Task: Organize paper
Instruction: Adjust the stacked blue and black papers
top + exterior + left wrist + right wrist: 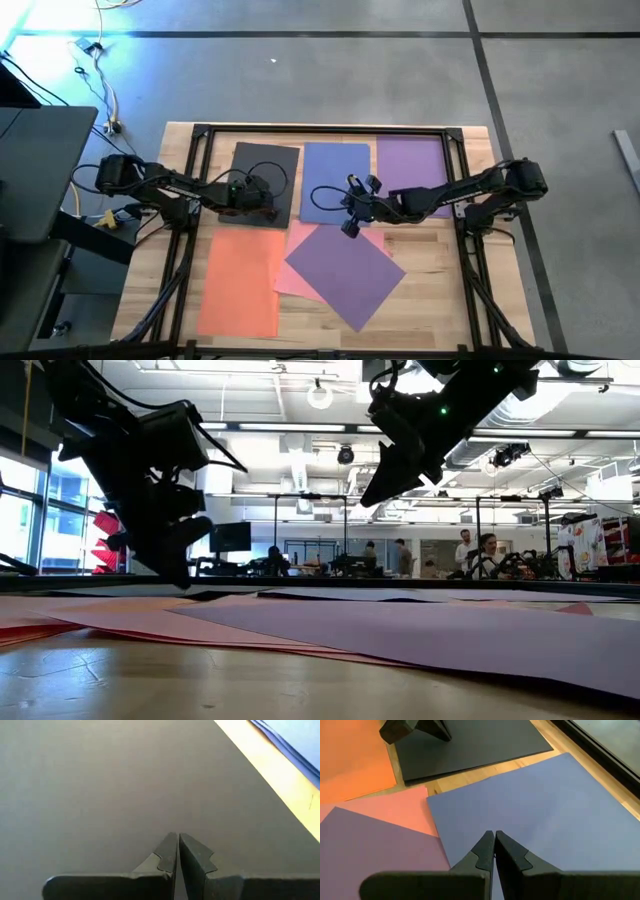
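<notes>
While both grippers, left gripper (pixel 176 851) and right gripper (pixel 494 849), sit pinched together empty, I see 6 sheets unstacked: dark grey sheet (pixel 262 170), blue sheet (pixel 333 170), orange sheet (pixel 240 285).

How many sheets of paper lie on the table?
6. Back row: dark grey, blue, purple. Front: orange, a tilted purple one covering most of the pink. Others could be hidden underneath.

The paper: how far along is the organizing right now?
Little looks done: the sheets lie spread out, not stacked. The dark grey sheet, blue sheet and a purple sheet sit side by side at the back. In hand: the left pincer, shut, is over the grey sheet; the right pincer, shut, holds nothing. Left: the orange sheet, the tilted purple sheet and the pink sheet under it.
</notes>
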Controlling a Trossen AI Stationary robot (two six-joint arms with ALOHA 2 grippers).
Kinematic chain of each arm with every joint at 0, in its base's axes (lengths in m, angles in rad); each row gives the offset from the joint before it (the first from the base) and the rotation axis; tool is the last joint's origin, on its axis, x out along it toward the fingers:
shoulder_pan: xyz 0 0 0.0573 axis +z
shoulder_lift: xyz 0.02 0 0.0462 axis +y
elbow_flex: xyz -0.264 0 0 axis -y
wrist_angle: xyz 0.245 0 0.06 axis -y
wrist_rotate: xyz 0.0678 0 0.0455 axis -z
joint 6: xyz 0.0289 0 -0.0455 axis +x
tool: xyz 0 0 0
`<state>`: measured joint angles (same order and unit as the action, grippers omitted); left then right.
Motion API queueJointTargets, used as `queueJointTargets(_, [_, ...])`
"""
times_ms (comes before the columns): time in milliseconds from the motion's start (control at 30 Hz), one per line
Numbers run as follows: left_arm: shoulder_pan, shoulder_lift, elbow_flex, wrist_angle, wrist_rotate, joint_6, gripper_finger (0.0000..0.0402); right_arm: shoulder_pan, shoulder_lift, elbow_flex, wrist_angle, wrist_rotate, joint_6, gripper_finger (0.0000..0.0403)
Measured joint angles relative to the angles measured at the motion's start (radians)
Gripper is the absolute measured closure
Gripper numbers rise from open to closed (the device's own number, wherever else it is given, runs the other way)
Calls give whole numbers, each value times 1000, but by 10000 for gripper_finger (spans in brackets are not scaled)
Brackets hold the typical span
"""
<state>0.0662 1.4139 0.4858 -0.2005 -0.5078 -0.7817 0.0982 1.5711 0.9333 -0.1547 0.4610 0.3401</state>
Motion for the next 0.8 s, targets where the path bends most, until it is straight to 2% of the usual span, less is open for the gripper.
queueJointTargets(200, [-15, -7, 22, -43, 16, 6, 402, 0, 0, 0, -16, 0, 19, 403])
queueJointTargets(367, [-23, -7, 53, -95, 160, 24, 402, 0, 0, 0, -38, -1, 19, 403])
queueJointTargets(800, [-22, 65, 58, -39, 143, -2, 402, 0, 0, 0, -43, -8, 26, 403])
